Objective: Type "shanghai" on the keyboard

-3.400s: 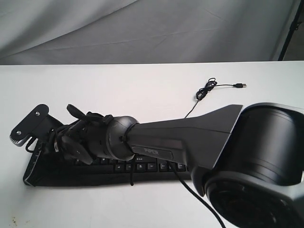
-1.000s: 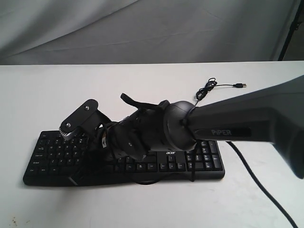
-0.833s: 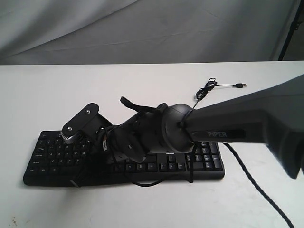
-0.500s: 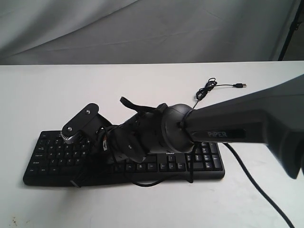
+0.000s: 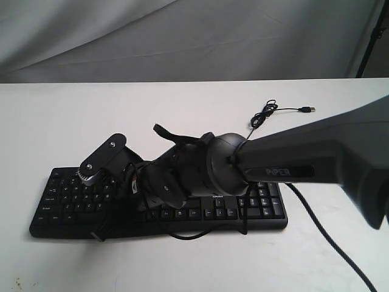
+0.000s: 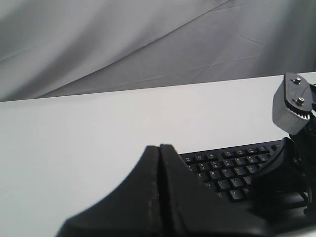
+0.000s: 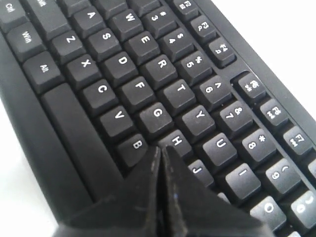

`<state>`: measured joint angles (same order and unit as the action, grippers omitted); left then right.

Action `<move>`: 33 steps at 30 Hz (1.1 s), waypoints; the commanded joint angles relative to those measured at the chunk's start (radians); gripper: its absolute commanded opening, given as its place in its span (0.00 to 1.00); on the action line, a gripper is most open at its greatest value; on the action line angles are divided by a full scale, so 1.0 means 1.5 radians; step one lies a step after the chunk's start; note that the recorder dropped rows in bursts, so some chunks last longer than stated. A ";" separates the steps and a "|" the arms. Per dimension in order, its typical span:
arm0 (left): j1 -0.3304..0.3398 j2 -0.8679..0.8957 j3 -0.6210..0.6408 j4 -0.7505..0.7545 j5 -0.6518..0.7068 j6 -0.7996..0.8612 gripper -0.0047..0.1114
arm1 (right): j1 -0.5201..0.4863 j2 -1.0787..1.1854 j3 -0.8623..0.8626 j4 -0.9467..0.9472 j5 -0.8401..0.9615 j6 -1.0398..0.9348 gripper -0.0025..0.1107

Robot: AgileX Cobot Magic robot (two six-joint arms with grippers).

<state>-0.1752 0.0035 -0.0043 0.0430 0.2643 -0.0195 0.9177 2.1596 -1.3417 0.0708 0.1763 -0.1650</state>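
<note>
White tabletop [image 5: 182, 103] carried the black Acer keyboard [image 5: 67, 201], which lay directly under the right gripper [image 7: 160, 149]. That gripper's fingers were pressed together into one narrow wedge. In the right wrist view their joined tip sat at the edge of the H key [image 7: 176, 140], and whether it touched the cap or hovered just over it could not be told.

The danger lay in how crowded that spot was. The B key [image 7: 137, 144] sat just to one side of the tip, the J key [image 7: 198, 170] just to the other, and the G key [image 7: 157, 113] just beyond it. Since the tip appeared to meet H at its rim and not its centre, a straight press could slide off into the gap or push two caps at once. Either would put a wrong letter into "shanghai". A small sideways drift on the way down would cause the same fault.

Farther off, the left gripper [image 6: 159, 148] hung over bare table with its fingers also closed, well clear of the keys. It posed little risk unless it swung toward the right arm's grey wrist-camera bracket [image 6: 294, 103].

Farthest from the fingers, the thin USB cable [image 5: 267, 112] lay coiled with its plug [image 5: 310, 109] loose on the table. With the plug unconnected, keystrokes might not register anywhere. A grey cloth backdrop [image 5: 182, 36] closed the scene.
</note>
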 commanded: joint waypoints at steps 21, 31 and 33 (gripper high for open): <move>-0.002 -0.002 0.003 0.003 -0.002 -0.002 0.04 | 0.011 0.016 -0.053 -0.013 -0.040 -0.014 0.02; -0.002 -0.002 0.003 0.003 -0.002 -0.002 0.04 | 0.011 0.031 -0.053 -0.013 -0.060 -0.014 0.02; -0.002 -0.002 0.003 0.003 -0.002 -0.002 0.04 | 0.011 0.031 -0.053 -0.013 -0.060 -0.014 0.02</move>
<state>-0.1752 0.0035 -0.0043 0.0430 0.2643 -0.0195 0.9349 2.2068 -1.4156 0.0601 0.1003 -0.1803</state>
